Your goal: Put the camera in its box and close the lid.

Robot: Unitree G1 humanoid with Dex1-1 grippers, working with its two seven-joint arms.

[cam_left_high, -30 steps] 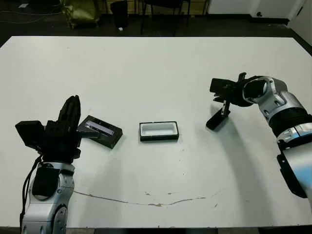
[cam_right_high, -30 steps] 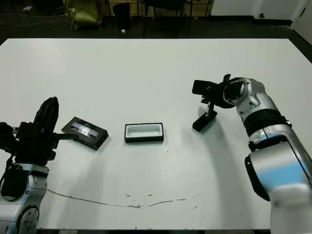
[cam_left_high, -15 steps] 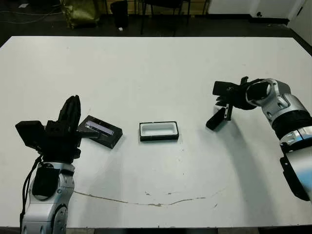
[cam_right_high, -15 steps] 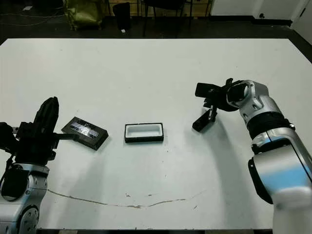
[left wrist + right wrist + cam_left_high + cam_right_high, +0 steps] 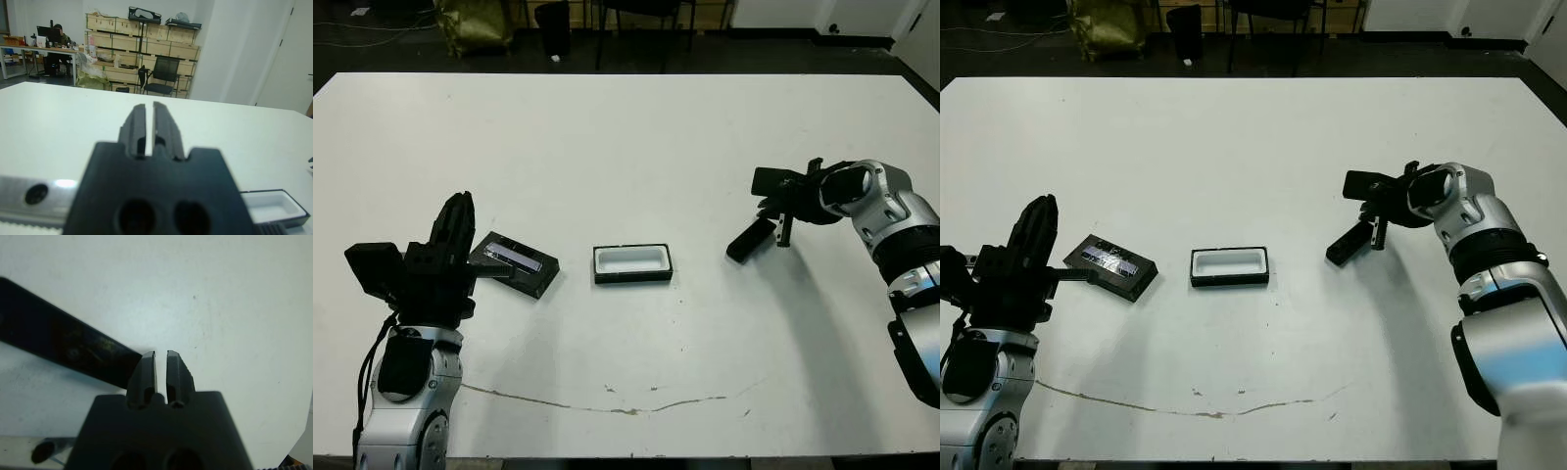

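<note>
The camera [image 5: 751, 239], a slim black bar, lies on the white table at the right. My right gripper [image 5: 784, 235] points down just to the right of the camera's far end, shut with nothing between its fingers. In the right wrist view the camera [image 5: 63, 350] passes beside the fingertips [image 5: 148, 363], not between them. The box [image 5: 632, 263], an open black tray with white lining, sits at the table's middle. The lid [image 5: 515, 262], black with a silvery strip, lies left of the box. My left gripper [image 5: 460, 217] is shut and hovers just left of the lid.
A thin crack line [image 5: 607, 401] runs across the table near its front edge. Beyond the far edge are a dark floor, a chair [image 5: 161, 76] and stacked wooden crates [image 5: 127, 46]. A person sits at a desk [image 5: 54, 36] far behind.
My right gripper has moved right, off the camera's upper end. The camera still lies in the same place on the table. The left arm, lid and box have not moved.
</note>
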